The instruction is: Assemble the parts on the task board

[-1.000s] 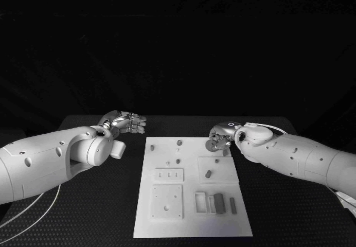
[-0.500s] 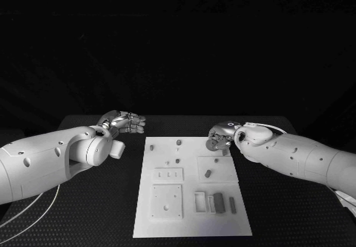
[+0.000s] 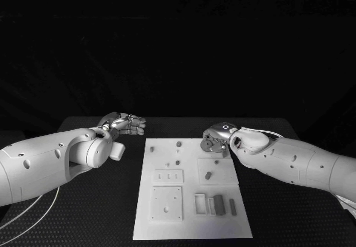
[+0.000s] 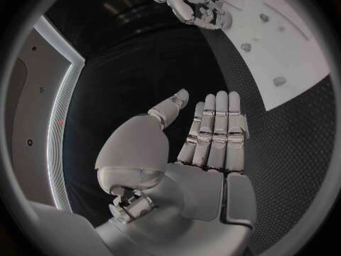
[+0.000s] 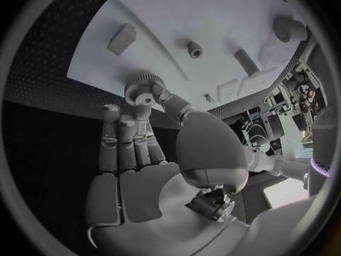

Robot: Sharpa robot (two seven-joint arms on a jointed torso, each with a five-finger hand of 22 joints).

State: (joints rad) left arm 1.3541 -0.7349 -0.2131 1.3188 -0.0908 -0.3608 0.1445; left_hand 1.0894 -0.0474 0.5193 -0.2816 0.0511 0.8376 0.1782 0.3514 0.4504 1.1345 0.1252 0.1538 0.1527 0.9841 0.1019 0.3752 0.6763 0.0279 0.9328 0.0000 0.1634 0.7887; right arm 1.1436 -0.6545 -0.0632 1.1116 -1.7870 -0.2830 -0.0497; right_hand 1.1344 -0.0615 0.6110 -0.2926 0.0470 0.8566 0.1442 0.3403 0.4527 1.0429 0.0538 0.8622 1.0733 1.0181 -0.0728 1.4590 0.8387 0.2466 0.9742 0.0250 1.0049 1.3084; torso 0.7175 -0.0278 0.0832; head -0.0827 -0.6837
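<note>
Right hand (image 3: pixel 216 140) pinches a small gear-like part (image 5: pixel 144 89) w/ thumb + fingertips, over far right corner of task board (image 3: pixel 191 226); part mostly visible in head view. Left hand (image 3: pixel 124 123) holds nothing, fingers straight, over bench (image 3: pixel 96 206) left of board.

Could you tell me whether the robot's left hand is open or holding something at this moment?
Open: the left hand holds nothing, its fingers straight, over the black table beside the task board.
</note>
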